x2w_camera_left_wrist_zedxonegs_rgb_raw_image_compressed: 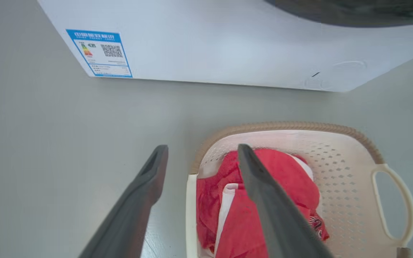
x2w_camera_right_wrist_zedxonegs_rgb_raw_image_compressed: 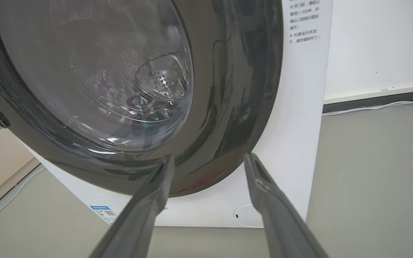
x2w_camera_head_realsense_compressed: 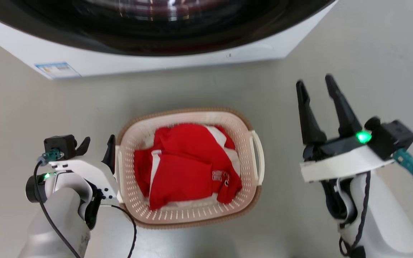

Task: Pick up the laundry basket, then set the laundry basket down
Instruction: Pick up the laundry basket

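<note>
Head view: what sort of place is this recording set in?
Probably a laundry area, whether a real home or a mock-up I cannot tell: a front-loading washer with a glass door, and before it a laundry basket holding red clothes on a grey floor.

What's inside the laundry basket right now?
A crumpled red garment with white trim lies in the laundry basket, white fabric showing at its edges. The clothes cover the basket's floor, so anything beneath them cannot be seen.

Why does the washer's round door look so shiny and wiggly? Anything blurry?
Right wrist view: the curved door glass catches bright lights and bends them. Head view: streaky glare on it too. Left wrist view: the left gripper, so close, looks soft-edged.
</note>
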Tool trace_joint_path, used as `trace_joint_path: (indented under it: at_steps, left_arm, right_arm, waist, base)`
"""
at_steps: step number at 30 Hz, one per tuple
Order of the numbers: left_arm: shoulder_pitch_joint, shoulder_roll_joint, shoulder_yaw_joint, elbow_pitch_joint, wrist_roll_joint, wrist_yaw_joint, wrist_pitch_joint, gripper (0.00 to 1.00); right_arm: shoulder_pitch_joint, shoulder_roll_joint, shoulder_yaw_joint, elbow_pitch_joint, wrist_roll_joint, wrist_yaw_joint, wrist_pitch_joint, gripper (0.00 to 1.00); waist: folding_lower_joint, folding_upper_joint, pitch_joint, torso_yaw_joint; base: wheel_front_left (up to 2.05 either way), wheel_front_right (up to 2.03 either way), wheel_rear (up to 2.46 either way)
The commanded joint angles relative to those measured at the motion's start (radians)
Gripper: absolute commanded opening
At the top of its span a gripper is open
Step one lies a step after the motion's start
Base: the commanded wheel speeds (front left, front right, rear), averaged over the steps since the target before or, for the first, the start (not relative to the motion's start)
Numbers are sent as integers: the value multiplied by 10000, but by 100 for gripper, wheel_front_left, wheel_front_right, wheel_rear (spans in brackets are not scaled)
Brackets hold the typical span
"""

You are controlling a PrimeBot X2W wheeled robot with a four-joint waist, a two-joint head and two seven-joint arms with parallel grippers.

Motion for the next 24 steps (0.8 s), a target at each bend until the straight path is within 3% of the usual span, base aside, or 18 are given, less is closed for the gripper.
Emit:
trace_joint_path:
  at_steps: [1, 13, 24]
  left_arm:
    - [378, 296, 444, -465, 209, 70, -59, 100]
    - [2134, -559, 2092, -3707, 1328, -31, -60, 100]
    - [3614, -1216, 2884, -6175, 2312, -230, -60, 100]
  right_arm:
    - [365, 59, 257, -108, 133, 71, -65, 100]
    - [1002, 156, -157, 180, 38, 71, -65, 100]
    - [1527, 140, -703, 242, -342, 71, -65, 100]
  waist:
    - [0, 0, -619, 54]
    - [0, 0, -2509, 268]
    - [0, 0, -3731, 476]
  base:
    - [0, 0, 0]
    - [0, 0, 0]
    - [0, 0, 0]
